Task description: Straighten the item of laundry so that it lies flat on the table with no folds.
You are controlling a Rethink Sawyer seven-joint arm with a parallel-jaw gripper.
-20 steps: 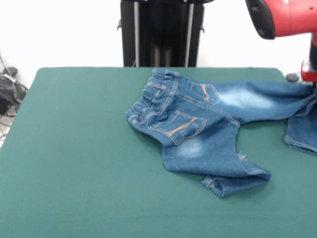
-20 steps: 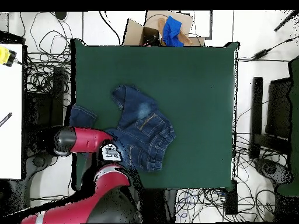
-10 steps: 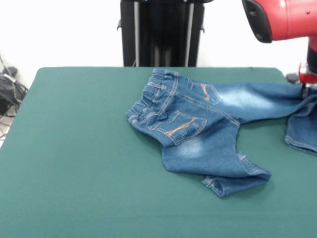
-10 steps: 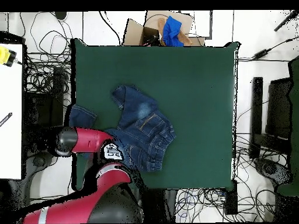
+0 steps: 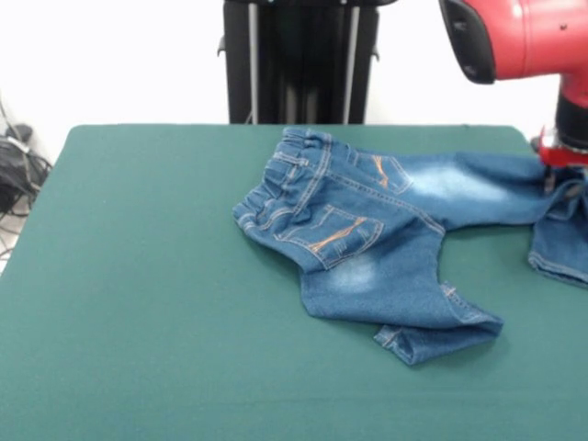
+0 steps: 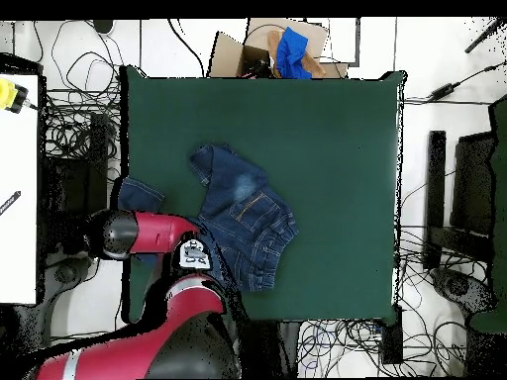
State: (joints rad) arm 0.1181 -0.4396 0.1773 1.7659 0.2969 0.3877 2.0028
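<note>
Here, in the front view, the jeans (image 5: 386, 243) are seen on the right half of the green table (image 5: 138, 303), waistband toward the middle, one leg stretched along the far edge to the right, the other folded back on itself nearer the camera. The gripper (image 5: 562, 165) is set at the stretched leg's far right end; it is open, not clenched.

From overhead, the jeans (image 6: 243, 223) are seen right of the arm (image 6: 149, 235), with the long leg hidden beneath it.
</note>
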